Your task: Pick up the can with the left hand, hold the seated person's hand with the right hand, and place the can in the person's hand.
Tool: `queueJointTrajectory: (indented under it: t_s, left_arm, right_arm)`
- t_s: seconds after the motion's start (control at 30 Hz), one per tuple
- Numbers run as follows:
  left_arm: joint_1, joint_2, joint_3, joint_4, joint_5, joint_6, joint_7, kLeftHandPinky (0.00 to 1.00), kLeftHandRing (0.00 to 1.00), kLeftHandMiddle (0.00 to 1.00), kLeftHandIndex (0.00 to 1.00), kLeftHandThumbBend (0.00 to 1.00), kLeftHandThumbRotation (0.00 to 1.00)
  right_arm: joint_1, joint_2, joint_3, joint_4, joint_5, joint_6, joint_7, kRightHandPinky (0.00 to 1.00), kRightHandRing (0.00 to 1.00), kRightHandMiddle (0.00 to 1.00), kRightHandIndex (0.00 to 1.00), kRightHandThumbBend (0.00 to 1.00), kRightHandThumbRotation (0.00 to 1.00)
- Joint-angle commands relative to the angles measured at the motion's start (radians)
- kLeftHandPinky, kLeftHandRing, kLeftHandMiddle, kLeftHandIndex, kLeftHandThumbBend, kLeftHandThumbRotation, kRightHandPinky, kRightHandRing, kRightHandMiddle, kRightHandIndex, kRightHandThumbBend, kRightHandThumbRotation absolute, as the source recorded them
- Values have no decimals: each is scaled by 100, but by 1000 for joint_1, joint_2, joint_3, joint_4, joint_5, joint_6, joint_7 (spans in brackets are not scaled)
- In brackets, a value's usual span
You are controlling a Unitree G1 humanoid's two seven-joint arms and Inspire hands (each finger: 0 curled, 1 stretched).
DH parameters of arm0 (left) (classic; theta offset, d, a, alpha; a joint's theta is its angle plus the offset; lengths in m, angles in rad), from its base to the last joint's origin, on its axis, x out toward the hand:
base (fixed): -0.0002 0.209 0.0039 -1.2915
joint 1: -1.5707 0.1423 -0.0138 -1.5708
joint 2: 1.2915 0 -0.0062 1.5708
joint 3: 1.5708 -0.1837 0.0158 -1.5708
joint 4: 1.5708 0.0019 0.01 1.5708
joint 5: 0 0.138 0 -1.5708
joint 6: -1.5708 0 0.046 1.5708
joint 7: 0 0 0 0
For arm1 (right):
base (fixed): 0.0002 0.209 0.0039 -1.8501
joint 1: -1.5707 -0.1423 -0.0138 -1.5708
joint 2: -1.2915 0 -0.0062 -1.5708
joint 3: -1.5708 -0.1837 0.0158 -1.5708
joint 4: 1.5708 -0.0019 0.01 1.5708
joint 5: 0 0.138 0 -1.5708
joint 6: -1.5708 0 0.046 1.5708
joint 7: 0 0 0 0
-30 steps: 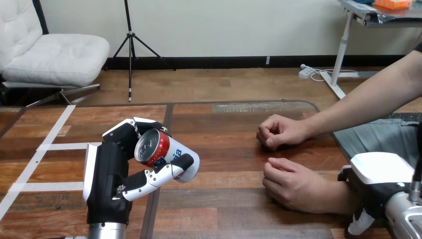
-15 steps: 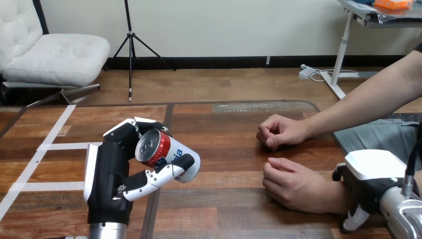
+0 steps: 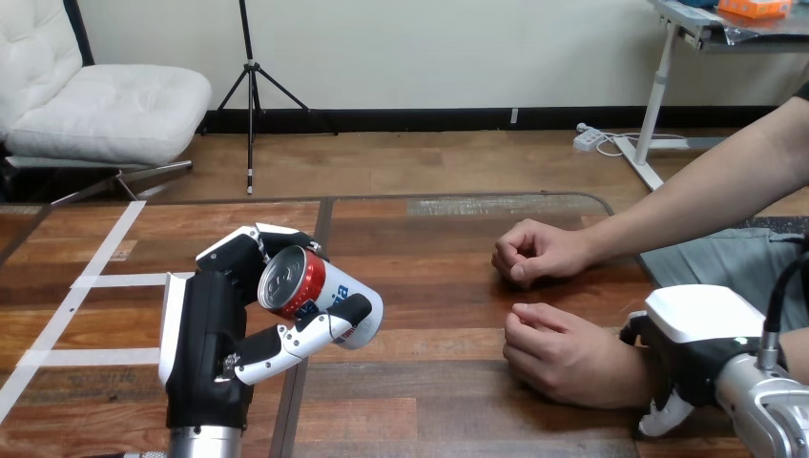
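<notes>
Left hand (image 3: 205, 329) gripping can (image 3: 320, 286), right hand (image 3: 696, 334) beside person's wrist (image 3: 615, 367)

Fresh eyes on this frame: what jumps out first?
The red and white can, tilted over the table at left, gripped in the left hand. At right, the person's nearer hand and the person's farther hand rest closed on the wood, and the right hand sits close beside the nearer one.

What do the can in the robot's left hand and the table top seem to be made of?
The can looks like thin metal, probably aluminium: a bare silver top with a rim, and a glossy red, white and blue printed side. The table looks like wood or wood-look laminate: brown planks with grain, smooth and slightly shiny.
</notes>
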Motion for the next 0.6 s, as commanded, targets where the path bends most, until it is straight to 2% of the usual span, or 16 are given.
queueJointTrajectory:
  t_s: [0.0,0.33,0.47,0.57]
  left_arm:
    - [-29,5,12,-54,-6,-15,1,38,40,42,44,74,0]
    - [-24,5,9,-62,-20,-8,-7,38,40,42,44,74,0]
    - [-23,5,9,-63,-20,-9,-8,38,40,42,44,74,0]
    - [-23,5,10,-64,-20,-9,-9,38,39,42,44,74,0]
  right_arm:
    - [-59,5,27,40,0,-10,-18,76,79,81,79,83,15]
    - [-81,5,49,86,-3,-26,-51,75,78,80,78,82,15]
    - [-86,10,55,107,0,-32,-85,74,77,79,78,82,13]
    - [-87,15,58,123,2,-37,-116,70,74,77,76,83,11]
